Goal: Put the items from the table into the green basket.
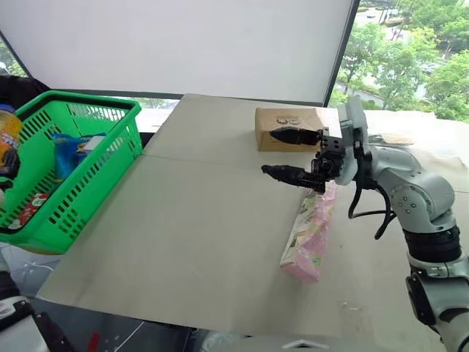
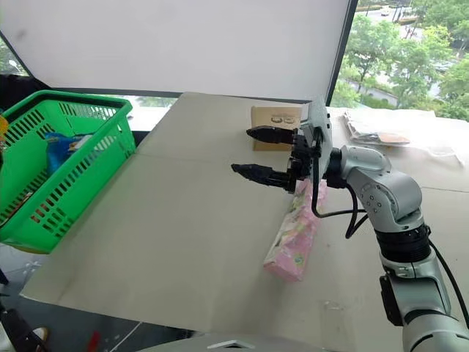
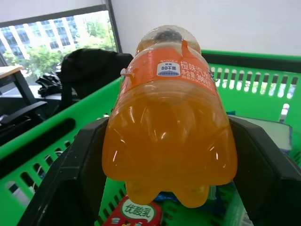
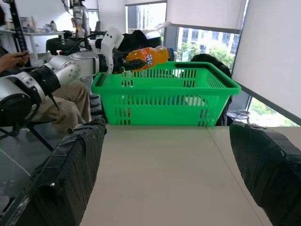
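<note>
Clamped around the small orange drink bottle (image 3: 169,127): left gripper (image 4: 125,61), holding it on its side in the air just above the rim of the green basket (image 4: 164,101). Probably full, so fairly heavy for its size. Stiff, smooth plastic, likely slippery and ready to roll. Best taken across the belly, as here. Hardly fragile, though with some risk of denting the red-and-green carton (image 3: 134,214) lying below it in the basket.

Spread wide and empty: right gripper (image 2: 242,150), hovering over the counter (image 1: 183,235) at the far end of the pink flower-patterned packet (image 2: 293,235). Packet flat on the counter, lengthwise away from the robot, well apart from the basket. Looks light, soft and crinkly. Likely to sag if pinched at one end, so better gripped across its narrow width near the middle.

Cardboard box (image 1: 282,117) just beyond that far end, crowding any approach from there. Broad bare counter between packet and basket for the carry. Basket at the counter's left edge, with a tall wall to clear
</note>
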Action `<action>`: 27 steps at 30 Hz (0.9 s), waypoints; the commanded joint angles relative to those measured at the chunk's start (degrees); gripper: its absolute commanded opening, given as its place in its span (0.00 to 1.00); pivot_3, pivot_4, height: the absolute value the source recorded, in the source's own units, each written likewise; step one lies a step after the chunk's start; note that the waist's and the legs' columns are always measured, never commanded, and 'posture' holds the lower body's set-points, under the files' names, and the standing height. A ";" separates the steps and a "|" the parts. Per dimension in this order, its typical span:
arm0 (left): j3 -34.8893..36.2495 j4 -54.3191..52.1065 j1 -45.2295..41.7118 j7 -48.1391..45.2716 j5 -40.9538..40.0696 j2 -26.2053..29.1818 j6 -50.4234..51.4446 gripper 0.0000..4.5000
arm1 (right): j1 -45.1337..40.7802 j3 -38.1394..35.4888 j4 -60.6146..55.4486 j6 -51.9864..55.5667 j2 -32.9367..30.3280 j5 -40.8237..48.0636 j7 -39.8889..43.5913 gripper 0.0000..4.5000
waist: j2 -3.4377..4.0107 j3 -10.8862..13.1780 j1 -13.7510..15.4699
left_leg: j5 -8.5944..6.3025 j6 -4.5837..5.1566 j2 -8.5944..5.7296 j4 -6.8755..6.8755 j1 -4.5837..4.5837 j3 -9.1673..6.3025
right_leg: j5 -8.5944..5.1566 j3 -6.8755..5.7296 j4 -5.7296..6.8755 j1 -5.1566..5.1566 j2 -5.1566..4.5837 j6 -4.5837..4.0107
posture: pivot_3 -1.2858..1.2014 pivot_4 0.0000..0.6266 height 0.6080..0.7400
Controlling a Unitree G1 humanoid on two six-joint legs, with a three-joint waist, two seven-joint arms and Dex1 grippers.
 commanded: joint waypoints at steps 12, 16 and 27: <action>-13.25 -17.52 -10.98 -1.88 -7.19 -8.66 7.35 0.99 | 5.83 -7.53 -3.41 -0.55 -7.30 -0.33 -1.86 1.00 | 0.12 -0.07 -1.87 | 0.10 0.24 0.00 0.06 0.03 0.09 | 0.03 0.04 0.02 0.08 -0.07 -0.01 | 0.53 0.00 1.00; -25.34 -26.36 -10.91 -3.26 -6.28 -15.74 14.86 0.99 | 10.73 -7.10 -4.69 -0.59 -9.75 -3.61 -4.06 1.00 | 0.16 -0.06 -2.89 | 0.11 0.26 -0.01 0.16 0.03 0.16 | 0.11 0.12 -0.01 0.15 -0.08 0.08 | 0.50 0.00 1.00; -35.89 -33.02 -9.65 -15.02 -9.31 -17.80 23.72 0.99 | 19.53 -0.63 -12.01 14.88 -3.23 -9.88 -27.73 1.00 | 0.76 0.17 -10.28 | 0.24 0.05 0.14 0.05 0.07 0.31 | 0.10 0.30 0.06 0.07 -0.01 0.05 | 0.47 0.00 1.00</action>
